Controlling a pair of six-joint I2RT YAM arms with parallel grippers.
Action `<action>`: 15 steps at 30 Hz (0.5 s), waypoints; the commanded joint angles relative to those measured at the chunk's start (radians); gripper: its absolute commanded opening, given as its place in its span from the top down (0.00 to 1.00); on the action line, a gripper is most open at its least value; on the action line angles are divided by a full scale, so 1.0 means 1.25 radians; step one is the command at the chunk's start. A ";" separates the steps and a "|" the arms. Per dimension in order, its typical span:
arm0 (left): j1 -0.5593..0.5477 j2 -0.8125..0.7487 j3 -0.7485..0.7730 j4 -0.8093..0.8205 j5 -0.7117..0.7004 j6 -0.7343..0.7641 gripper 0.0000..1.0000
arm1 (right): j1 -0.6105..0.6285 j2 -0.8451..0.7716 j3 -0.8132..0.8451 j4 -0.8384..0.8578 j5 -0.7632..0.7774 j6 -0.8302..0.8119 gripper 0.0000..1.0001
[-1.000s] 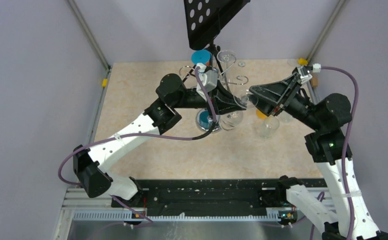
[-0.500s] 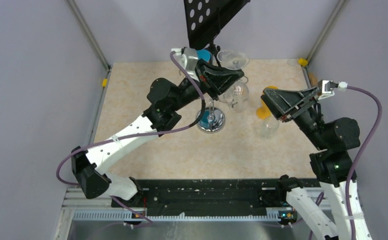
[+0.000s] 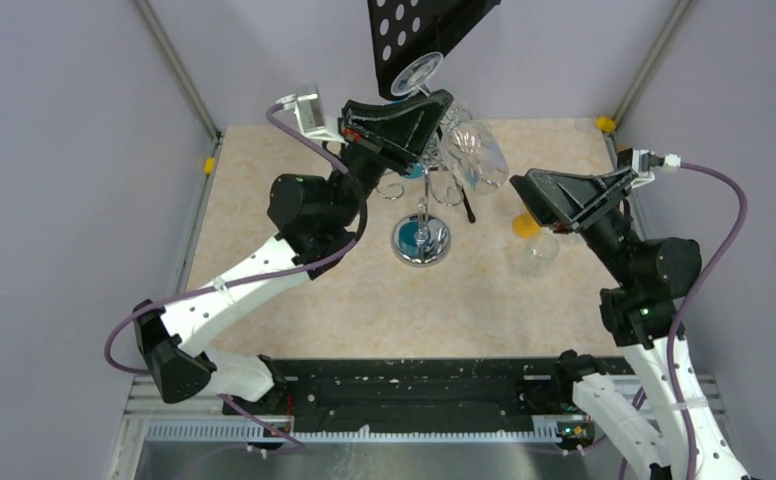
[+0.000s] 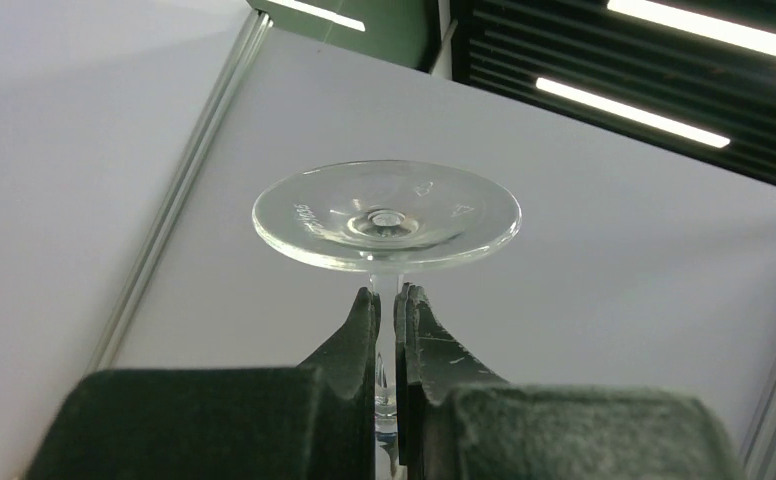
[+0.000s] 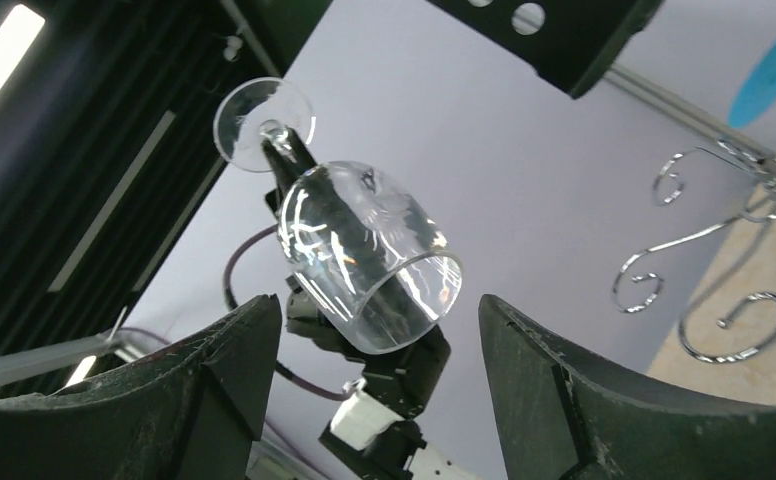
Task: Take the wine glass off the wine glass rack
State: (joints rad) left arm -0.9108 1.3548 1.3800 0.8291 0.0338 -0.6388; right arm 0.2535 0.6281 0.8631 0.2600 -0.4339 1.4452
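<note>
My left gripper [image 3: 442,101] is shut on the stem of a clear wine glass [image 3: 478,155] and holds it tilted in the air above the wine glass rack [image 3: 421,238]. The rack is chrome wire with scrolled arms [image 5: 706,290] and a round mirrored base. In the left wrist view the glass's round foot [image 4: 387,215] sits just past my shut left gripper [image 4: 389,298]. My right gripper [image 3: 530,200] stands open to the right of the glass and apart from it. Seen from the right wrist, the glass bowl [image 5: 369,256] hangs beyond the open right gripper [image 5: 379,312].
A black perforated plate [image 3: 419,30] on a stand hangs over the back of the table. Another clear glass [image 3: 536,255] and an orange object [image 3: 524,226] stand on the table right of the rack. A blue disc [image 5: 774,55] shows near the rack's top.
The left arm has lifted the wine glass up and back, clear of the rack's arms, tilting it. The right gripper has opened and drawn back to the right.
</note>
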 commanded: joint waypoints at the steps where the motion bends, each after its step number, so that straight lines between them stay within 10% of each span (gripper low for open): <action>1: -0.005 -0.016 0.021 0.107 -0.048 -0.038 1.00 | 0.006 0.046 0.024 0.202 -0.066 0.079 0.28; 15: -0.005 0.013 0.021 0.156 -0.007 -0.048 1.00 | 0.052 0.152 0.065 0.430 -0.114 0.173 0.54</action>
State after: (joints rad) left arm -0.9115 1.3689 1.3796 0.9340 0.0109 -0.6830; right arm 0.2943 0.7967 0.8757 0.6022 -0.5423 1.6112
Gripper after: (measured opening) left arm 0.060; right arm 0.490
